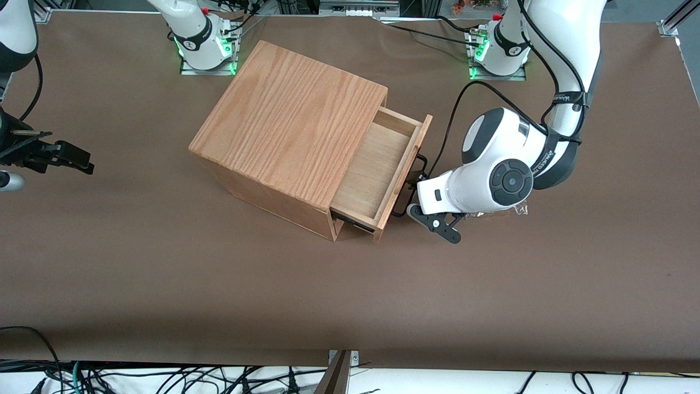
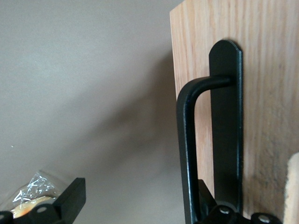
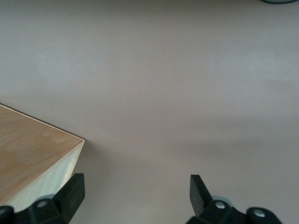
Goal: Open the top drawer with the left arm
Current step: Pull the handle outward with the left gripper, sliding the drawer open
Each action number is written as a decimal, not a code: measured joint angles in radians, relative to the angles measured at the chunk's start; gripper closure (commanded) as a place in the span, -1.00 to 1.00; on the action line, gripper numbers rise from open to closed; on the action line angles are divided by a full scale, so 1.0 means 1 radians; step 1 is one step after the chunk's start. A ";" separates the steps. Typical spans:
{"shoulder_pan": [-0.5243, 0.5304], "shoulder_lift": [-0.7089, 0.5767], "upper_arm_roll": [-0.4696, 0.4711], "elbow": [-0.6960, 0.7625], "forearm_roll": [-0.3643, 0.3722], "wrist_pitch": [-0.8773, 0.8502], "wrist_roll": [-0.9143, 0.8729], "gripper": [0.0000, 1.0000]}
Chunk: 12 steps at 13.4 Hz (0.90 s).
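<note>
Front view shows the top drawer (image 1: 383,169) partly drawn out of the cabinet (image 1: 284,120), with the left arm's gripper (image 1: 414,183) at its black bar handle (image 2: 187,154). Its fingers stand wide, one inside the bar. The pulling step looks underway; next likely calls for a straight outward draw.

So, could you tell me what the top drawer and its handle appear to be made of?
The top drawer, pulled partly out, looks like light, matte wood with visible grain. Its handle seems to be black painted metal, smooth with a slight sheen. The left arm's gripper sits at the handle.
</note>
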 measured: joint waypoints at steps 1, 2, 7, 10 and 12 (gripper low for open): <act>0.002 0.000 -0.001 0.000 0.000 0.000 0.001 -1.00; 0.004 0.000 -0.002 0.000 0.000 -0.001 0.004 -1.00; 0.038 0.001 0.000 -0.001 0.000 -0.001 0.047 -1.00; 0.042 0.001 0.000 -0.001 0.001 -0.003 0.050 -1.00; 0.048 0.000 0.000 -0.001 0.003 -0.004 0.052 -1.00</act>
